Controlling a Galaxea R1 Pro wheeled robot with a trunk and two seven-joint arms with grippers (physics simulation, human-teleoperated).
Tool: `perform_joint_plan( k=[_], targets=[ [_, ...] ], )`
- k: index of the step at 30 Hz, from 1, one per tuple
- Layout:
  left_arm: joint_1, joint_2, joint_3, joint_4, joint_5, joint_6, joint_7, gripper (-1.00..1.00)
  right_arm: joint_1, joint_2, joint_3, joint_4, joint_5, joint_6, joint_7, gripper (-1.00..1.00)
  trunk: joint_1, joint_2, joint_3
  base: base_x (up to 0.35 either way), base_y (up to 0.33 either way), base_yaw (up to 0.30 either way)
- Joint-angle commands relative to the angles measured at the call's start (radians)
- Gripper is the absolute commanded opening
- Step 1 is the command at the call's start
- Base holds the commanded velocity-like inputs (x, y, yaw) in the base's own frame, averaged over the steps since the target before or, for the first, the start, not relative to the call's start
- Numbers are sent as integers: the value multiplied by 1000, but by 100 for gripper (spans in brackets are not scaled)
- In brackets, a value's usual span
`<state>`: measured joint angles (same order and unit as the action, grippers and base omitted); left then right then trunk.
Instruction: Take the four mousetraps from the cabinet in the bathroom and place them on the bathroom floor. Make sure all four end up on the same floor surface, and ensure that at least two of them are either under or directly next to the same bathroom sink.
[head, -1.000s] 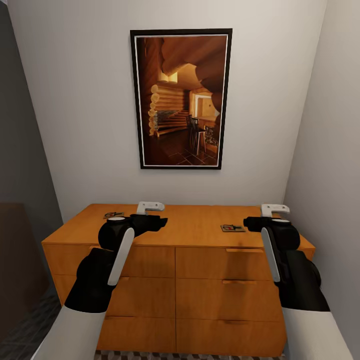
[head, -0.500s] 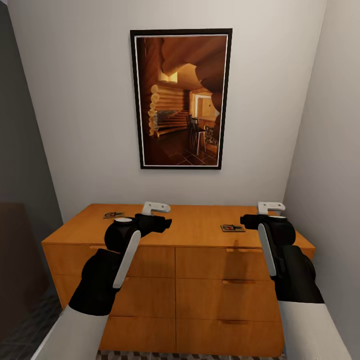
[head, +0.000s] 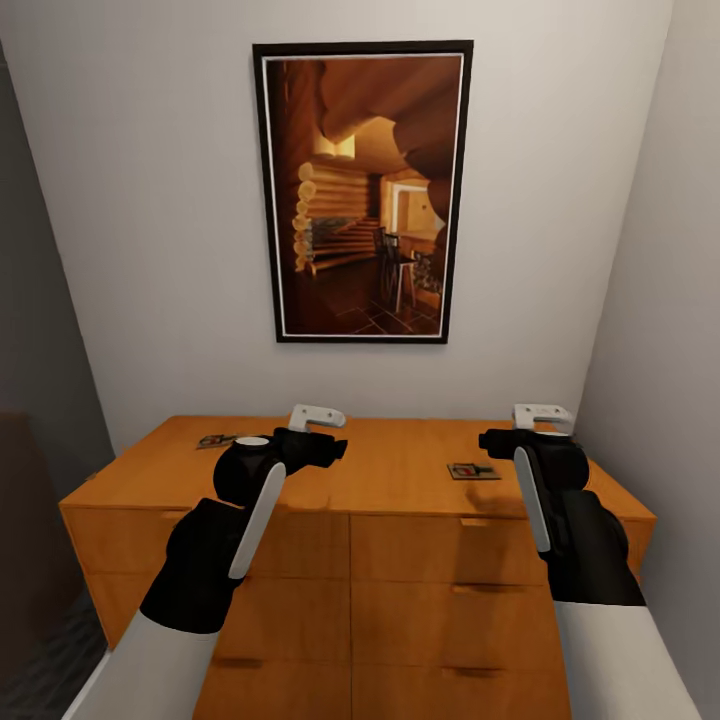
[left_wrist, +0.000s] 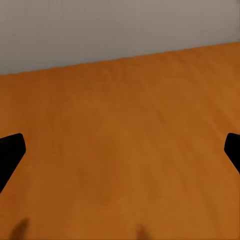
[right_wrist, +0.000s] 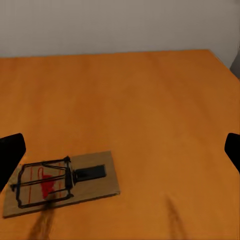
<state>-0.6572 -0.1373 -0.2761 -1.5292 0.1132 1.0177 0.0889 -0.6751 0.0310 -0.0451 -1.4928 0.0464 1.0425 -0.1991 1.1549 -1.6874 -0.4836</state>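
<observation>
Far mousetrap (head: 219, 440) partly hidden behind left arm (head: 240, 500).

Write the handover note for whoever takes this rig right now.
Left claw: open, empty, above the orange dresser top.
Right claw: open, empty, just short of a mousetrap lying flat on the dresser top.
Second mousetrap lies near the dresser's back left corner.
Done: nothing picked up, nothing on the floor.
Left: grab these two, locate the other two, set all four on the bathroom floor, at least two by the sink.
</observation>
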Motion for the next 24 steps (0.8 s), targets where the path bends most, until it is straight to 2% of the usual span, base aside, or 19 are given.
perform_joint_plan(
  k=[1,19,22,24],
  targets=[
    [-1,0,-1,-1,10,4,9,100,-1,1,-1,-1,4,5,2,100,0,-1,-1,291,0,0],
    [-1,2,6,0,10,2,9,100,-1,1,2,-2,3,5,4,100,0,-1,-1,315,0,0],
    [-1,2,5,-1,10,3,8,100,-1,1,2,-1,4,5,4,100,0,-1,-1,213,0,0],
    [-12,14,-6,11,-2,13,-3,100,-12,-10,14,10,-8,5,16,100,0,-1,-1,0,0,0]
  ],
)
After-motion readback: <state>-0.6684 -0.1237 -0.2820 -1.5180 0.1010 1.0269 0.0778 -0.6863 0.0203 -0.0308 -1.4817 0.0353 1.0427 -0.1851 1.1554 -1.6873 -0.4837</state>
